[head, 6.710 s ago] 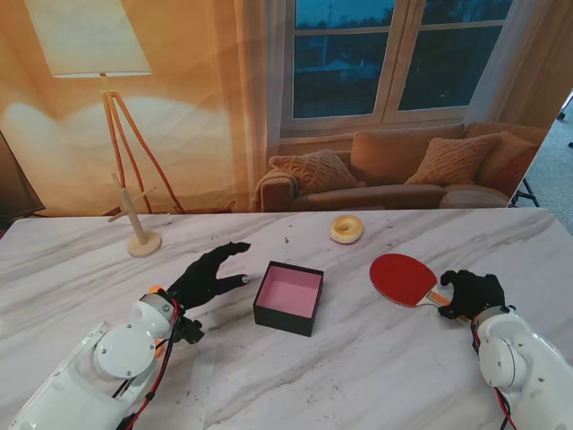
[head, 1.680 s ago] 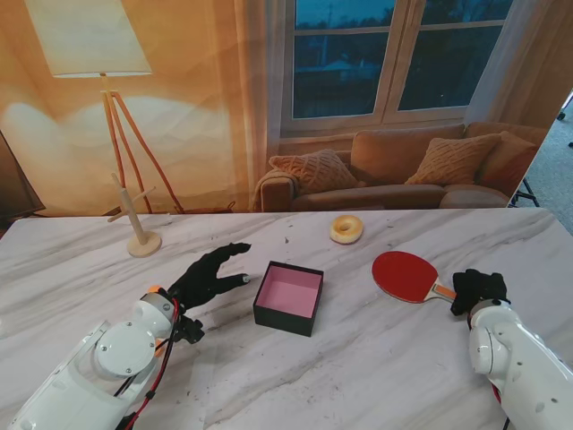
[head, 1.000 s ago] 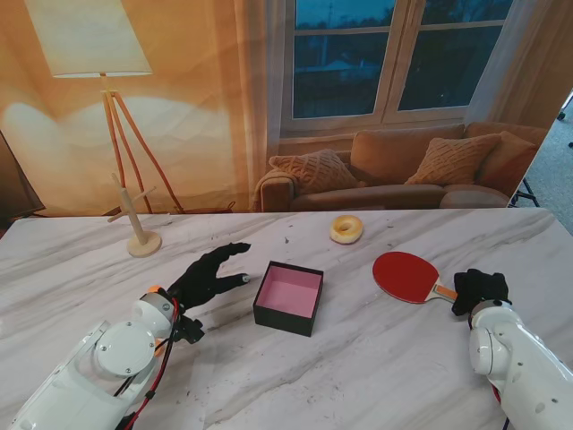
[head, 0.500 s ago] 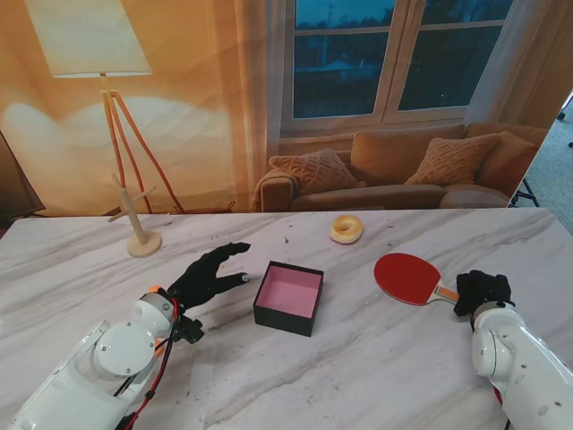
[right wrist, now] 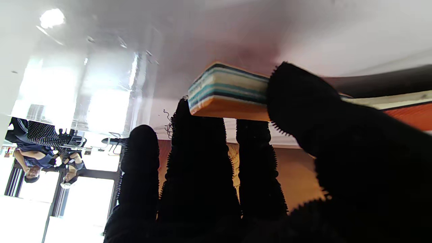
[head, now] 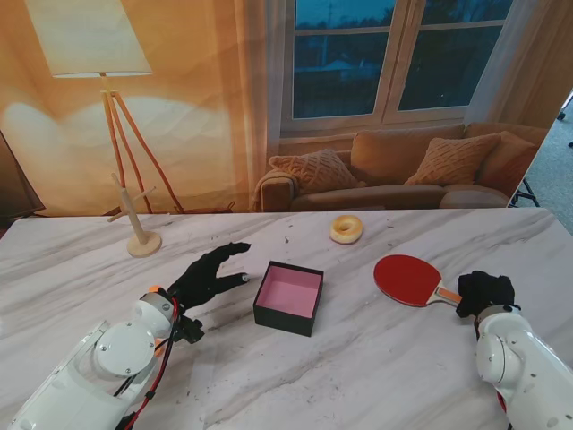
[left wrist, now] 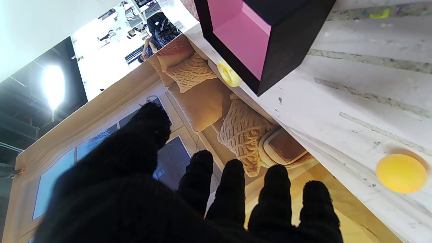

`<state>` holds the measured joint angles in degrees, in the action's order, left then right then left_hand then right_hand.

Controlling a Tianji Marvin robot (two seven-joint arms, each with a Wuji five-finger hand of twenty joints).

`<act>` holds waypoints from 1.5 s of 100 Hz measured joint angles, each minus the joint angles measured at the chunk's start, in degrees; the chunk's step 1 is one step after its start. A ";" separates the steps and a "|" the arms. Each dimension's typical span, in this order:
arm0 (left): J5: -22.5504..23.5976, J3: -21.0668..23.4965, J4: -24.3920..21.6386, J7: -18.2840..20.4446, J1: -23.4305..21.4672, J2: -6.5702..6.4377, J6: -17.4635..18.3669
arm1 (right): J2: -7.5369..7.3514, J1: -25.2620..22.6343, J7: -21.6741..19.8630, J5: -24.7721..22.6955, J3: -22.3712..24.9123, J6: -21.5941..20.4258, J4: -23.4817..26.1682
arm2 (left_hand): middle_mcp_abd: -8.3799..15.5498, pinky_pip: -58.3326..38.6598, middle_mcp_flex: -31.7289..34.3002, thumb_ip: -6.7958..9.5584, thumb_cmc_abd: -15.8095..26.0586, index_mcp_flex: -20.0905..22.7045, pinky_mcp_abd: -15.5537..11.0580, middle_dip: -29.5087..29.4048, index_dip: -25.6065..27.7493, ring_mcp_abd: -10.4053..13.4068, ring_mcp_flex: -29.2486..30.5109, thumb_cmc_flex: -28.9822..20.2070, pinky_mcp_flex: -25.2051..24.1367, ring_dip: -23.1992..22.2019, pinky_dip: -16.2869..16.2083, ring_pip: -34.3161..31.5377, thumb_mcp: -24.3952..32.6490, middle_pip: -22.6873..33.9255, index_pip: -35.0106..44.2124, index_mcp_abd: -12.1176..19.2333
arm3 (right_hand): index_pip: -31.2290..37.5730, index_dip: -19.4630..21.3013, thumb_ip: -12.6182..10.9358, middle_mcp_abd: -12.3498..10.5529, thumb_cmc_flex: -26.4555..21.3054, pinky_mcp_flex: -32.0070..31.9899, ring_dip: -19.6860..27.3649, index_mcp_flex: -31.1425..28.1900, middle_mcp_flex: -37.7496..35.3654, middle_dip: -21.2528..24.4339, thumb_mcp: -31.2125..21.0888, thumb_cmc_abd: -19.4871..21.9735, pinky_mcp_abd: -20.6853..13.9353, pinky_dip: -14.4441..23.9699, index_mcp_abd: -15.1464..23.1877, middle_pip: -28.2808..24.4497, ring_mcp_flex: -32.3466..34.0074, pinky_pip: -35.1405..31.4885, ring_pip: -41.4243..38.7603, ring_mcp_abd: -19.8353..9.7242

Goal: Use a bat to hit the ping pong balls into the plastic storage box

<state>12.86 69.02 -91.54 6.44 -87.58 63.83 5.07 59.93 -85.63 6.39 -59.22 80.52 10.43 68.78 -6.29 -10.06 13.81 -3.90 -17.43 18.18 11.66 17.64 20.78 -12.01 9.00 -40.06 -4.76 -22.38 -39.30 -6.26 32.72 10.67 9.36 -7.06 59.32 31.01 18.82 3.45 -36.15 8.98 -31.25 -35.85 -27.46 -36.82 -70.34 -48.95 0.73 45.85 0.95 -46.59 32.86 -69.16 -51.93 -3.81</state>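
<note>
The red bat [head: 407,279] lies flat on the marble table [head: 376,367], to the right of the box. My right hand [head: 485,292] is part open around the end of its handle; in the right wrist view the thumb overlaps the striped handle [right wrist: 229,91] and the fingers [right wrist: 199,158] run along its other side. The black box with a pink inside [head: 289,297] stands mid-table, open side up. My left hand [head: 210,273] hovers open just left of the box, fingers spread. An orange ball [left wrist: 401,173] rests on the table near that hand.
A yellow ring-shaped donut [head: 346,228] lies farther from me than the box, also seen beyond the box [left wrist: 249,37] as the donut [left wrist: 228,72]. A wooden peg stand [head: 139,224] is at the far left. A printed living-room backdrop closes off the table's far edge.
My right hand has drawn slightly right along the handle, showing more of it. The bat has shifted a little right with it. Left hand, box and donut are unmoved.
</note>
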 measured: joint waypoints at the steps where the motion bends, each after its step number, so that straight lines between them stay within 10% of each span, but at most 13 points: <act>1: 0.00 0.00 0.00 0.00 0.00 0.00 0.00 | 0.01 -0.07 0.00 0.00 0.10 -0.08 0.13 | 0.00 0.00 0.00 0.00 0.00 0.00 0.00 0.00 0.00 0.00 0.00 0.00 0.00 0.00 0.00 0.00 0.00 0.00 0.00 0.00 | -0.06 0.00 0.00 0.00 0.00 -0.06 0.12 0.00 0.00 0.22 0.05 0.40 0.11 -0.11 0.00 0.20 0.00 0.10 0.55 0.07; 46: -0.03 0.14 0.00 -0.09 -0.06 0.01 0.33 | 0.70 -4.79 -0.02 -0.22 6.82 -4.48 8.51 | 0.00 0.00 0.01 0.00 0.00 0.00 0.00 0.00 0.00 0.00 0.00 0.00 0.00 0.00 0.00 0.00 -0.82 -0.01 0.00 0.00 | -0.97 -0.01 0.00 0.03 0.00 1.26 6.12 -0.03 -8.53 7.17 1.45 1.82 2.72 -3.91 0.00 6.67 5.15 3.38 14.18 3.82; 87: -0.11 0.15 0.01 -0.12 -0.08 0.02 0.54 | 1.31 -6.65 3.82 1.53 9.97 -9.18 11.98 | 0.00 0.01 0.01 0.00 0.00 0.00 0.01 0.00 0.00 0.00 0.00 0.00 0.00 0.00 0.00 0.00 -0.82 -0.02 0.00 0.00 | -1.02 0.20 0.00 1.83 0.00 12.88 7.15 -0.04 -28.20 9.39 1.78 2.43 4.85 -4.51 0.00 9.18 21.18 -5.21 11.15 7.63; 150: -0.22 0.22 0.02 -0.07 -0.12 0.02 0.57 | 2.57 -7.60 4.52 6.78 11.61 -10.76 18.63 | 0.00 0.02 0.01 0.00 0.00 0.00 0.02 0.00 0.00 0.00 0.00 0.00 0.00 0.00 0.00 0.00 -0.82 -0.02 0.00 0.00 | -1.84 -0.08 -0.10 1.79 0.07 16.18 7.21 -1.50 -32.27 8.80 1.78 2.42 5.65 -6.42 -0.11 8.39 24.63 -9.90 7.18 8.34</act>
<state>12.65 69.24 -91.52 6.37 -87.70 63.85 5.63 62.50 -93.23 10.90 -52.44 92.13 -0.34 87.41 -6.29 -10.05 13.82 -3.90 -17.43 18.18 11.68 17.64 20.78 -12.01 9.00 -40.06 -4.76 -22.38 -39.30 -6.26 31.90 10.64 9.36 -7.06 57.48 30.93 18.71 5.24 -36.08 25.16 -24.04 -37.35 -59.73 -28.01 -68.56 -46.54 6.37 39.43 0.85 -38.19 57.49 -79.06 -44.75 4.54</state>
